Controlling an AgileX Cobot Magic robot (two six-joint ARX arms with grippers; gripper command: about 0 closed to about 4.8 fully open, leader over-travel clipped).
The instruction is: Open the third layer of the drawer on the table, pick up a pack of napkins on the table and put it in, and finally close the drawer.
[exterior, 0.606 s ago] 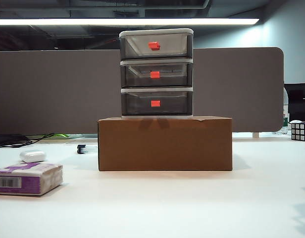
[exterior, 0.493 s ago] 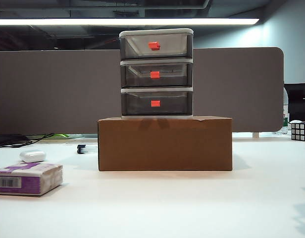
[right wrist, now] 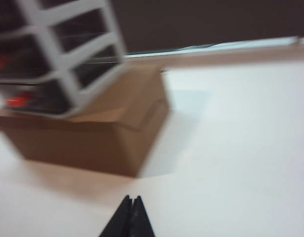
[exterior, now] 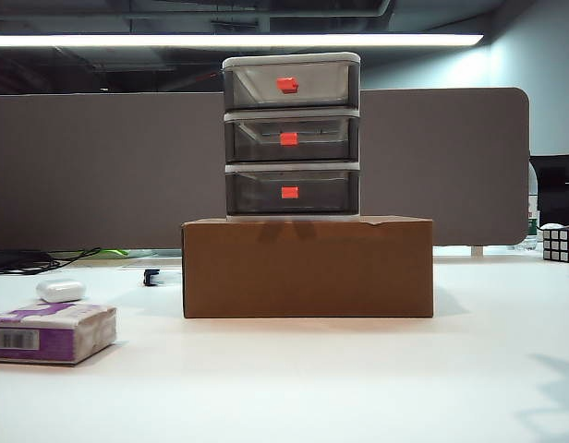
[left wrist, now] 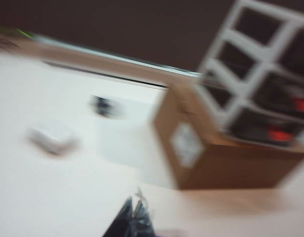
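Presently drawer (exterior: 292,137): all tiers shut | left gripper (left wrist: 133,223), right gripper (right wrist: 130,217): closed

- The left gripper (left wrist: 133,223) shows only as two black, pointed finger ends pressed together, at the bottom edge of the left wrist view, left of centre.
- Pale, thin wisps stick up from its tip; blur hides what they are.
- The right gripper (right wrist: 130,219) shows as two plain matte black tapering fingers, tips meeting, bottom centre of the right wrist view.
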